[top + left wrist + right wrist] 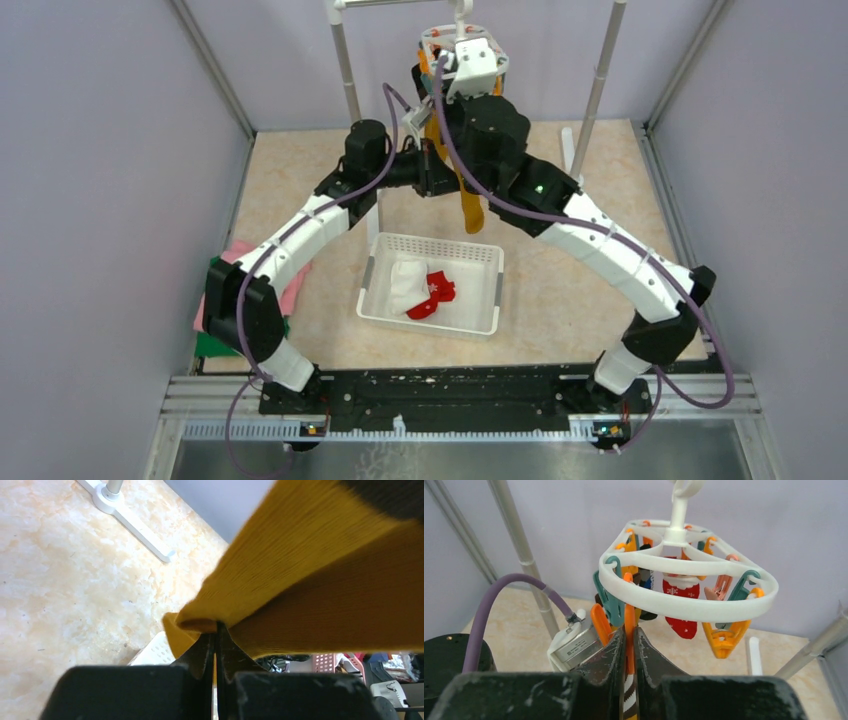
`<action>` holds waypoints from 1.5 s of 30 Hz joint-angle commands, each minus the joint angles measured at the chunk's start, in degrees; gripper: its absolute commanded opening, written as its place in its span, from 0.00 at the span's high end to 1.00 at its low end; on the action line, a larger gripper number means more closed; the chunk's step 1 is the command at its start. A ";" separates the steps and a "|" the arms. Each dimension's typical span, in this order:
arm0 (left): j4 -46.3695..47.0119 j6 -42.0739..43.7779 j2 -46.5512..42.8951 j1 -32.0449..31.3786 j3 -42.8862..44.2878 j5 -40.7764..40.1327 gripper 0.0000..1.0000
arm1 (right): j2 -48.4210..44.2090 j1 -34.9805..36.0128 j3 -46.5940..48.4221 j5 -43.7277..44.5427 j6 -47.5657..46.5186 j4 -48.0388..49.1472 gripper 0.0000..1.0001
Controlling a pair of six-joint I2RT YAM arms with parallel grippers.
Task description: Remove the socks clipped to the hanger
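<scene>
Left gripper (216, 630) clamped tight on mustard sock (310, 570), low on fabric: keeps it taut, about to let go. Right gripper (628, 632) pinched on orange clip (628, 610) at hanger (684, 609) rim, likely squeezing it open to release sock. Basket (440, 240) sits in front of hanger; two socks (432, 292) inside.

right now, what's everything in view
hanger: one, white, hung at back
clips: many, orange and teal, on hanger
mustard sock: one, under hanger
snowflake sock: one, red, clipped to hanger
basket: one, white mesh, mid-table
white sock: one, in basket
red sock: at least one, in basket
folded cloth: one, pink and green, table's left
pole rack: one, white, at back
left gripper: black, shut on mustard sock
right gripper: black, shut on orange clip
</scene>
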 commanded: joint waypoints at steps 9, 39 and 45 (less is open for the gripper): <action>0.67 2.07 -4.09 1.64 -0.06 2.06 0.54 | -11.35 -16.38 -5.53 -31.21 23.68 -2.62 1.00; -1.69 17.64 1.25 5.56 12.75 11.72 0.12 | -9.40 -39.08 -9.99 -82.06 46.45 3.62 1.00; -1.53 19.19 0.02 8.14 12.50 10.87 0.13 | -8.43 -39.71 -10.18 -85.20 49.44 6.83 1.00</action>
